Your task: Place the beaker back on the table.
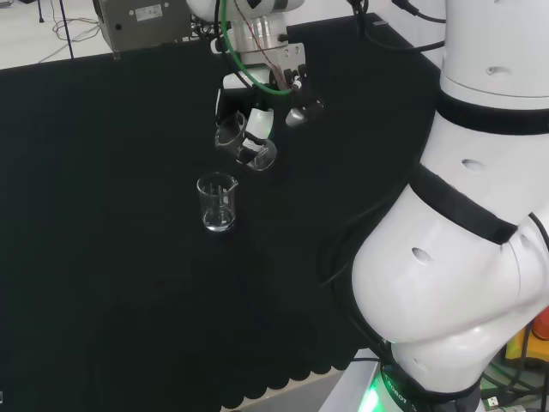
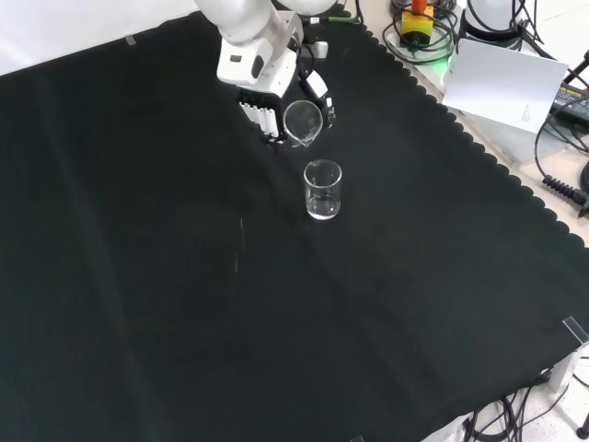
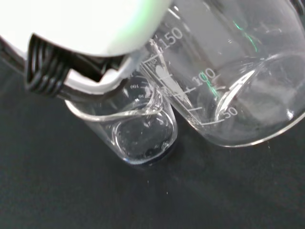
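Head view: the hand hangs above the black cloth, fingers curled round a tilted clear beaker, outline faint. Front view: its mouth tips toward the camera, just above a second beaker standing upright. Wrist view: both glasses close, apparently not touching.

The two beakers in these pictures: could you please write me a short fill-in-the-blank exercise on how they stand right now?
1. The hand holds one beaker in a ____ position, not upright.
2. The second beaker stands ____ on the black cloth.
3. In the front view the standing beaker is ____ the held one in the picture.
4. Both beakers are made of clear ____.

Missing words: tilted; upright; below; glass
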`<state>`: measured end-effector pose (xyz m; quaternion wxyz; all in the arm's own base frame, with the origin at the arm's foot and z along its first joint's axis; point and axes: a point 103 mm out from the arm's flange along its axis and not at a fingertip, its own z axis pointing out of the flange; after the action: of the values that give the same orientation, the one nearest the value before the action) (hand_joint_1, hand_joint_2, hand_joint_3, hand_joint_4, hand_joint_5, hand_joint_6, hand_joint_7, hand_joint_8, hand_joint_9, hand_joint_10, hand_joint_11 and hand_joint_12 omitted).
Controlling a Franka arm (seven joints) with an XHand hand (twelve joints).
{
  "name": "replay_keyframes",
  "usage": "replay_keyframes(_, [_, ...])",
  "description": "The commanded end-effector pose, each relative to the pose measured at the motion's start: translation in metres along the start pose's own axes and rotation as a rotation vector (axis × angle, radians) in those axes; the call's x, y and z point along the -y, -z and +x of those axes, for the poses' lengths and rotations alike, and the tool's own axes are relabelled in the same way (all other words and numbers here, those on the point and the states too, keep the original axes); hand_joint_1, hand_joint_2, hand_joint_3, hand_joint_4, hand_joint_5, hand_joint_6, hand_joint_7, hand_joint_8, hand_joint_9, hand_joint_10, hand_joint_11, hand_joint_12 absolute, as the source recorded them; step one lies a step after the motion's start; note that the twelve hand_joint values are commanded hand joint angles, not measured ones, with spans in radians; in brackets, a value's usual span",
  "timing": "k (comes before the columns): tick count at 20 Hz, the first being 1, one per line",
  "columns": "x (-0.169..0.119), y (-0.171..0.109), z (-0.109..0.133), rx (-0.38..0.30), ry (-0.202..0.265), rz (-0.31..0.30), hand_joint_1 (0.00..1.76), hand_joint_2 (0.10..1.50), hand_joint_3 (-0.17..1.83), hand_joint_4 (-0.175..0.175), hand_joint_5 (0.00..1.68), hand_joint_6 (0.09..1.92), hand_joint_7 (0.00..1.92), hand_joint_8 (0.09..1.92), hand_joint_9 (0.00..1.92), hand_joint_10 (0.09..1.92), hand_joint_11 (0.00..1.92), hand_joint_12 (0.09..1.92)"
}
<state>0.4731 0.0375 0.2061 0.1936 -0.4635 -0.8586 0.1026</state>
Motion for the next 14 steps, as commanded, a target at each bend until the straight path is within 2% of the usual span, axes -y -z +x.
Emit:
replay_keyframes(1, [-0.007, -0.003, -0.024, -0.054, 0.017, -0.069, 1.32, 0.58, 0.78, -0.175, 1.27, 0.71, 1.32, 0.68, 1.62, 0.55, 1.38, 0.64])
replay_keyframes(9, [-0.015, -0.005, -0.048, -0.1, 0.033, -0.139, 1.32, 0.59, 0.75, -0.175, 1.27, 0.68, 1.33, 0.66, 1.62, 0.53, 1.38, 0.64])
replay_keyframes(14, [-0.024, -0.01, -0.064, -0.133, 0.057, -0.17, 1.32, 0.59, 0.72, -0.175, 1.33, 0.56, 1.39, 0.53, 1.62, 0.42, 1.39, 0.64])
